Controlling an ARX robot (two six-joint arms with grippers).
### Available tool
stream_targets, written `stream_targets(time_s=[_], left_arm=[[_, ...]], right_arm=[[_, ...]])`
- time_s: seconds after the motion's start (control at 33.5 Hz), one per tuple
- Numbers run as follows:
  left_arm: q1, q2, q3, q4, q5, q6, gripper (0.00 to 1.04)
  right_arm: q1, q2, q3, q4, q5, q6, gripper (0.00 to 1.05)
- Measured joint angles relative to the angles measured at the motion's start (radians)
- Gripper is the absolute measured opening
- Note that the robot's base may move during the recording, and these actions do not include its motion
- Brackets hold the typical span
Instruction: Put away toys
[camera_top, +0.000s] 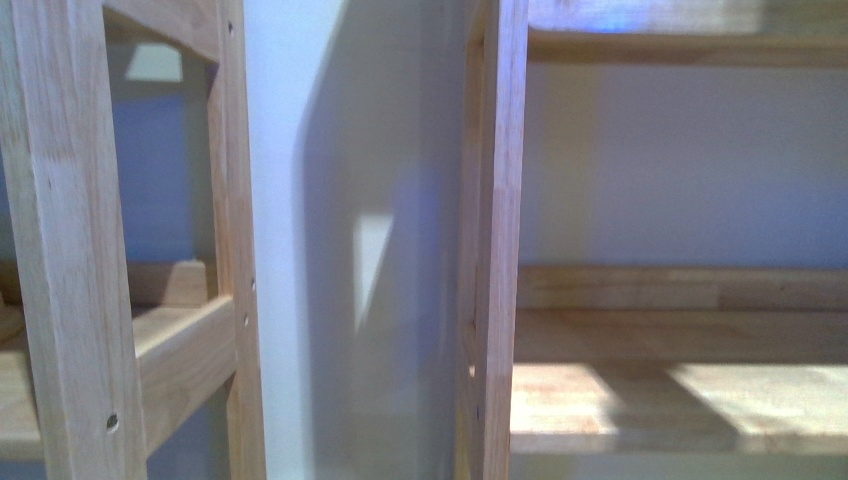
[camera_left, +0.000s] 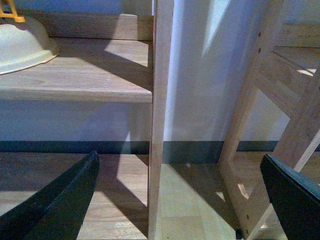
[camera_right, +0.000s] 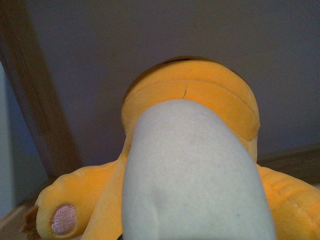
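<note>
Front view: two wooden shelf units (camera_top: 497, 240) are seen, no arms. Left wrist: the left gripper (camera_left: 180, 192) is spread wide before a shelf post (camera_left: 159, 115). Right wrist: the orange plush toy (camera_right: 195, 165) is pressed against the camera; the right gripper's state cannot be told.

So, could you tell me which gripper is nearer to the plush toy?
Right. The plush toy fills the right wrist view, right up against that camera. The left gripper hangs open before wooden shelves, with a cream, brimmed item at the top left of its view.
</note>
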Motion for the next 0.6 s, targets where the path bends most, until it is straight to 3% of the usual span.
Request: stream_targets(time_s=[0.3,0.6], left_arm=[[0.000,0.000,0.000,0.000,0.000,0.000,0.99],[0.000,0.000,0.000,0.000,0.000,0.000,0.99]], right_arm=[[0.060,0.246,0.322,-0.154,-0.013,0.336,0.11],[0.119,0.349,0.470,-0.243,-0.102,0.523,0.11]])
